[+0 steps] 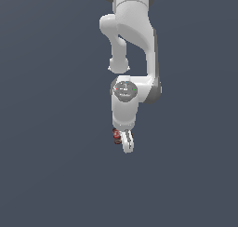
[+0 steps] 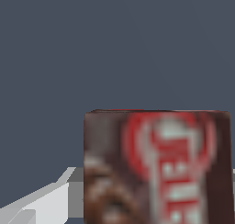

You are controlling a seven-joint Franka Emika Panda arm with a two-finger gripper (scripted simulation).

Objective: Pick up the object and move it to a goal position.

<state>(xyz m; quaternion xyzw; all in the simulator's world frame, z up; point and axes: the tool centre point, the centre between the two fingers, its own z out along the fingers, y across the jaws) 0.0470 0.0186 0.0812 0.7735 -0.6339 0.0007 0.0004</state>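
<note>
Hand [image 1: 124,140] right by packet [image 1: 116,135], open grey surface [image 1: 46,175] all round.

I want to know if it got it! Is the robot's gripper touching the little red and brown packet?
Cannot tell. In the exterior view the packet sits right against the gripper, too small to show contact. The wrist view shows the packet close up beside one finger, contact hidden.

Smooth, softly glossy white plastic on the arm [image 1: 132,30] and gripper [image 1: 125,142]. Printed, paper-like matt wrapper on the packet [image 2: 156,168]. Flat matt grey background throughout.
</note>
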